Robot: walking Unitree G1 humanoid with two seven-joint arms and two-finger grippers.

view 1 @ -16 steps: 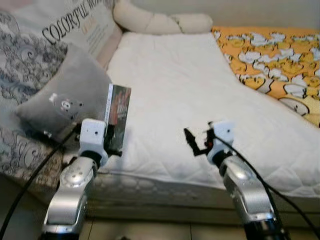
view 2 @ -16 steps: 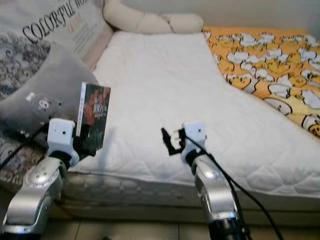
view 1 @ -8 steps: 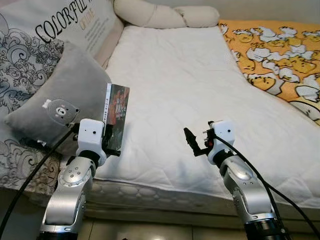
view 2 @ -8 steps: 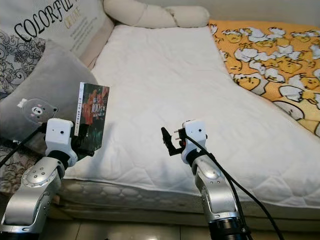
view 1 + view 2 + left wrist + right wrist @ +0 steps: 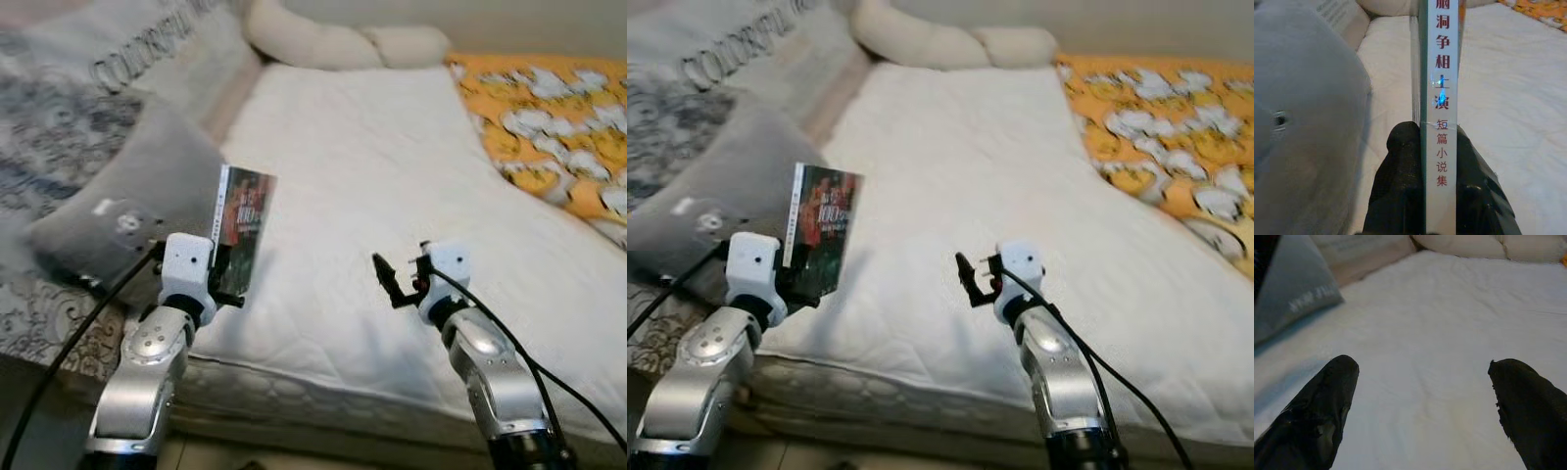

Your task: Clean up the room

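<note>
Book (image 5: 243,228) upright, clamped between left fingers (image 5: 1400,196), beside grey pillow (image 5: 127,211); right fingers (image 5: 1322,416) apart over mattress (image 5: 392,176).

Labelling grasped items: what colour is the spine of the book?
White spine, red and dark characters: book, shut in the left gripper. Left wrist view shows it best.

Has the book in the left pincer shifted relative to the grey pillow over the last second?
No. The book stays upright beside the grey pillow, clamped in the left pincer; the camera itself moved.
</note>
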